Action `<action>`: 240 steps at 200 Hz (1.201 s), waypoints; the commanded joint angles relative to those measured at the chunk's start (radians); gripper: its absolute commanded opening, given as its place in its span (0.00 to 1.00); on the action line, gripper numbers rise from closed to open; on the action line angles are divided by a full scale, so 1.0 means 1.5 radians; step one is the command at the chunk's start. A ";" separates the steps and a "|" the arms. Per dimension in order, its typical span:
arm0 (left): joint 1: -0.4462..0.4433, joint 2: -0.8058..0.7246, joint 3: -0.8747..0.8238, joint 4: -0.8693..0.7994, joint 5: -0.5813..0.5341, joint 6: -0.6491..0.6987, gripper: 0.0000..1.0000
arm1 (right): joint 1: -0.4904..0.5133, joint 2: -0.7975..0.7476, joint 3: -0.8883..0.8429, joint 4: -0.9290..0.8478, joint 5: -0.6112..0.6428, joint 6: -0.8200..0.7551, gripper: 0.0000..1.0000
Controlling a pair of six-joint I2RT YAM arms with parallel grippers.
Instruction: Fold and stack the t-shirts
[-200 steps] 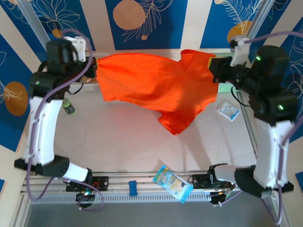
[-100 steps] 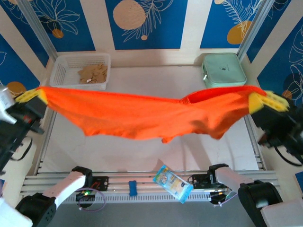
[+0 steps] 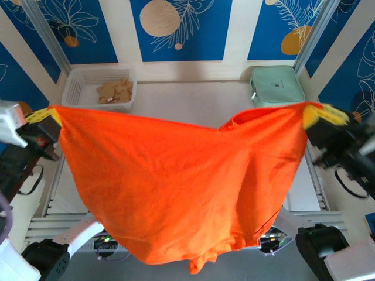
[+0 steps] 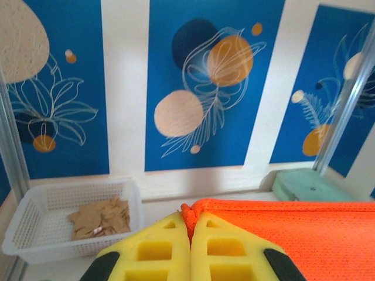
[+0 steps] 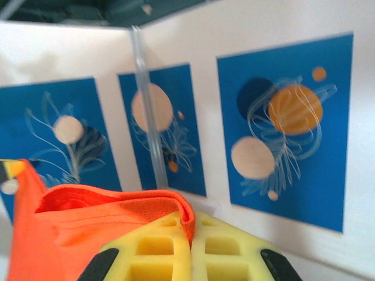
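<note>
T-shirt [image 3: 176,187], orange-red, hangs spread and unfolded in front of the mint-green case [image 3: 276,86], stretched between left gripper [image 3: 47,117] and right gripper [image 3: 319,115]; I judge that no fold is made and nothing is stacked. Left wrist: fingers [image 4: 158,252] pinch its edge. Right wrist: fingers [image 5: 222,252] clamp a bunched hem.

Far cream wall [image 3: 237,29] carries blue panels [image 3: 205,41] printed with white leaf outlines and orange and beige discs. Silver aluminium frame posts [image 3: 316,35] at far left and right. Pale tabletop [image 3: 193,99], evenly lit.
</note>
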 commanded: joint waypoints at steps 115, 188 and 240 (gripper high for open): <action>-0.001 0.265 -0.605 0.604 -0.077 0.085 0.00 | -0.069 0.363 -0.421 0.298 0.087 -0.165 0.00; 0.013 0.664 -0.374 0.656 -0.121 0.101 0.00 | -0.081 0.788 -0.068 0.243 0.132 -0.191 0.00; 0.021 0.801 -0.260 0.652 -0.133 0.100 0.00 | -0.084 0.897 0.054 0.233 0.144 -0.177 0.00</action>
